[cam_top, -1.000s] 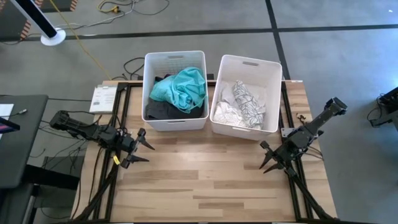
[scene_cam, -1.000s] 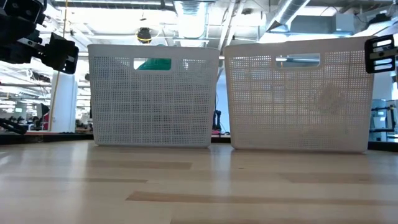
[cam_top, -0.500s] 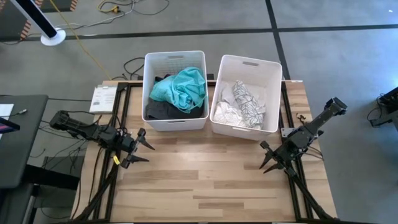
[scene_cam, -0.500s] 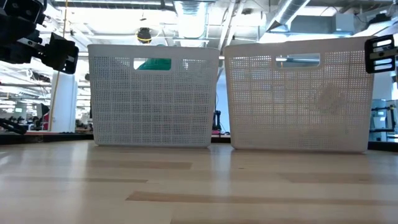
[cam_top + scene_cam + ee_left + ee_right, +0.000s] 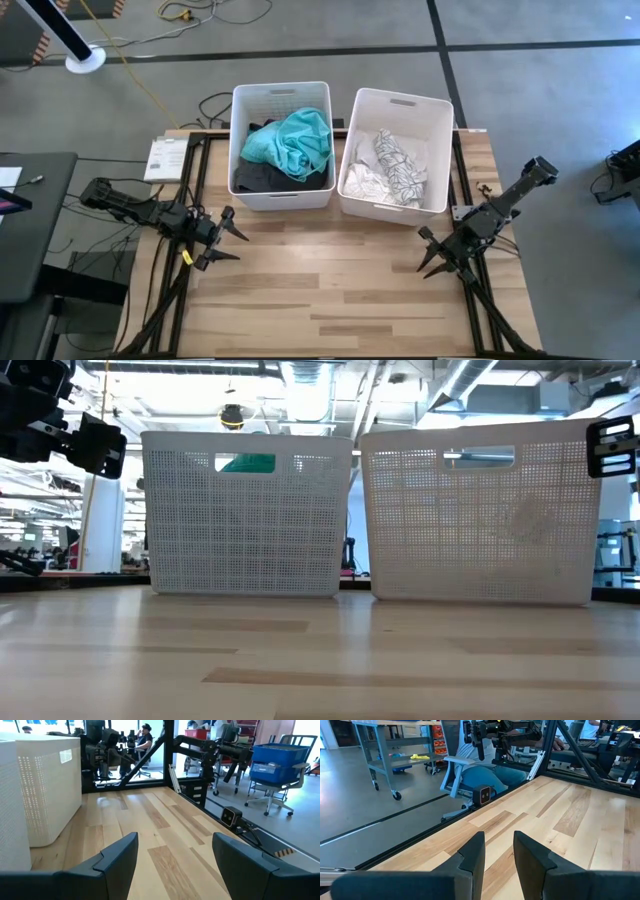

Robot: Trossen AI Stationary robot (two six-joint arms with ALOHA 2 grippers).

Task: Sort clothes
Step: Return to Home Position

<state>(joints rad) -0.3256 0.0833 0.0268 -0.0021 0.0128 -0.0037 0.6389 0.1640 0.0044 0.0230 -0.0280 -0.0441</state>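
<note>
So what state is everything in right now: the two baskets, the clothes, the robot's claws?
Left bin: upright, part filled.
Right bin: upright, part filled.
Teal garment: crumpled, in left bin, atop dark clothes.
Patterned garment: crumpled, in right bin, beside white clothes.
Left gripper: open, holding nothing.
Right gripper: open, holding nothing.

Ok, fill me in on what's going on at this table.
Nothing is being handled right now. The left gripper sits by the table's left edge and the right gripper by its right edge, both with jaws open and empty. The sorting looks done: a teal garment lies on dark garments in the left bin, and white clothes and a patterned white garment lie in the right bin. No garment shows on the table.
</note>
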